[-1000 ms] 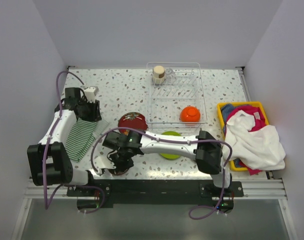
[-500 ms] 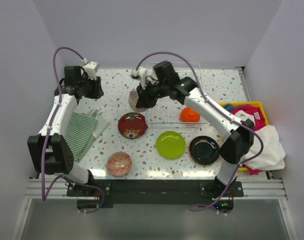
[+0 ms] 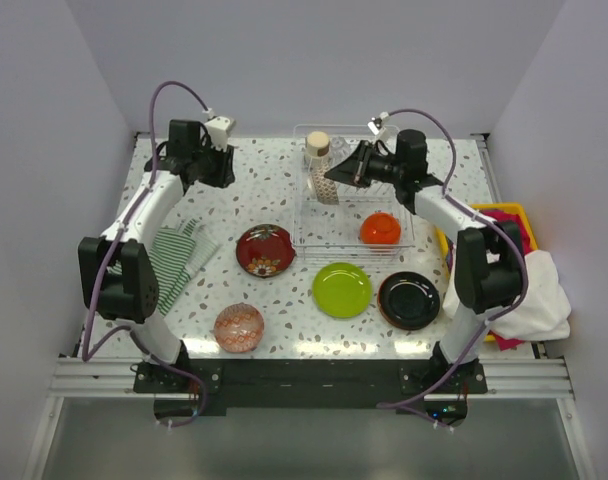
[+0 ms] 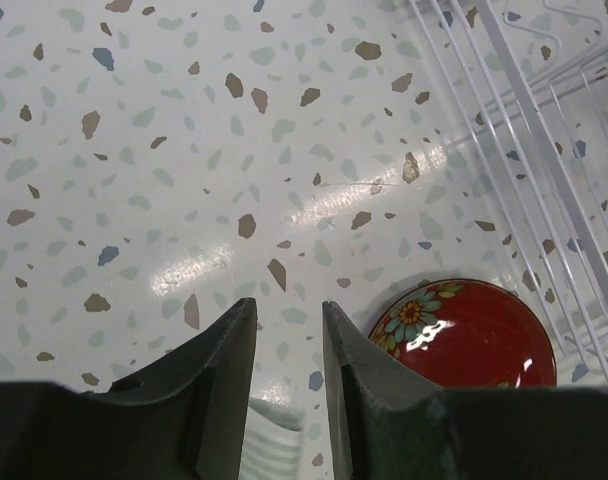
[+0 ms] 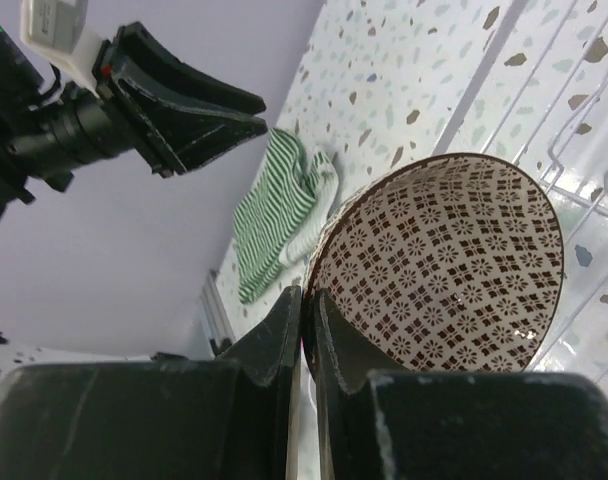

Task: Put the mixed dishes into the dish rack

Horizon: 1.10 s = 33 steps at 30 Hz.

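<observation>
Pinching the rim of the patterned bowl (image 5: 444, 270) between the closed right fingers (image 5: 282, 325), tilting it on edge at the left side of the dish rack (image 3: 404, 200), just beside the beige cup (image 3: 317, 148). Hovering the left fingers (image 4: 234, 345) over bare worktop (image 4: 134, 150), slightly parted and gripping nothing, near the dark red plate (image 4: 464, 335).

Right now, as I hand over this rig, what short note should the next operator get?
Left gripper: jaws apart, empty, above the table.
Right gripper: jaws shut on the patterned bowl rim, over the dish rack.
Done: beige cup and orange bowl in the rack.
To do: that bowl; dark red plate, lime green plate, black plate and pinkish bowl on the table.
</observation>
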Each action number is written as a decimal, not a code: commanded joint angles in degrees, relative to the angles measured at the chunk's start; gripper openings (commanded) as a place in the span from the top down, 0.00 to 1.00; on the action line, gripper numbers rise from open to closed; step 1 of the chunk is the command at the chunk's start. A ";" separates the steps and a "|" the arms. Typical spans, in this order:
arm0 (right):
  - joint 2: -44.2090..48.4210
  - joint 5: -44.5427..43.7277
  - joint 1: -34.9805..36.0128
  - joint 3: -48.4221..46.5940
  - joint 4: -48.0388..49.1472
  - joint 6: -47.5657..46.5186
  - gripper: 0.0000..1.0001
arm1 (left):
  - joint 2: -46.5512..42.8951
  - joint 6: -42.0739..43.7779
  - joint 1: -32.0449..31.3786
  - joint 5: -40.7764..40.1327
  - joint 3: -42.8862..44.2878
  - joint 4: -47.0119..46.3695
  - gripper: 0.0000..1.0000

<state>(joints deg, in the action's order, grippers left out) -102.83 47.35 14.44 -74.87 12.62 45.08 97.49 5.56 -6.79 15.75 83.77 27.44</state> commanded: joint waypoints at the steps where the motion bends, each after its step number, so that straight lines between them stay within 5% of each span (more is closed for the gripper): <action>1: -1.58 2.48 -2.47 5.08 24.89 19.60 1.00 | 2.70 2.61 0.11 -3.79 4.65 0.42 0.63; 19: -6.77 0.28 -3.28 12.29 27.28 23.83 1.00 | 6.31 2.79 -1.12 -6.70 4.21 -1.16 0.62; 28: -7.30 0.02 -3.27 13.26 21.49 19.70 1.00 | 7.18 2.44 -1.21 -6.96 4.47 -1.95 0.62; 33: -6.60 -0.94 -3.27 11.94 9.81 11.45 1.00 | 8.24 1.91 -1.21 -6.26 4.91 -2.22 0.62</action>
<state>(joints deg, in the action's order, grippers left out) -111.07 47.29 11.03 -61.49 31.86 64.14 104.62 7.14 -7.64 9.26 86.67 27.46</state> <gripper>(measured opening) 0.079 0.375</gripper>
